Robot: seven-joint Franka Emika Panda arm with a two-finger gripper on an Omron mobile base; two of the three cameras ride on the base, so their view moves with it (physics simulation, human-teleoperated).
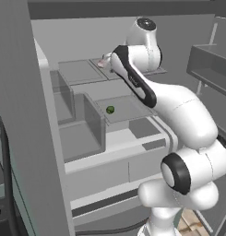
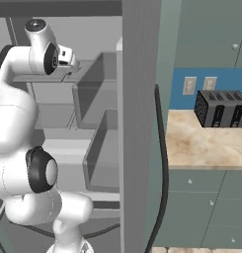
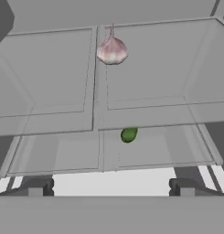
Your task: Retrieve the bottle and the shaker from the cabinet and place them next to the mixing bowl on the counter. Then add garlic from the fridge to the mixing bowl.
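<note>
Inside the open fridge (image 1: 86, 152), the garlic (image 3: 112, 49) sits on an upper glass shelf (image 3: 54, 77), near the shelf's back and close to the seam between its two panes. Seen from the hand, the bulb lies straight ahead of the fingers (image 3: 111, 186) and well apart from them, a little above the line between their tips, with its stem pointing up toward the fridge's rear wall, so its long axis runs roughly away from the hand rather than across it. The fingers stand fully apart and hold nothing; both dark tips rise at the bottom of the hand view with a wide gap between them. A small green fruit, perhaps a lime (image 3: 128, 134), rests on the lower shelf, farther from the fingers than the garlic and slightly to one side of the same line. Beside the fridge, a toaster (image 2: 221, 108) stands on the tabletop (image 2: 201, 143). By my judgement the coming move is a forward reach over the lime's shelf, keeping the bulb centred between the spread tips.
</note>
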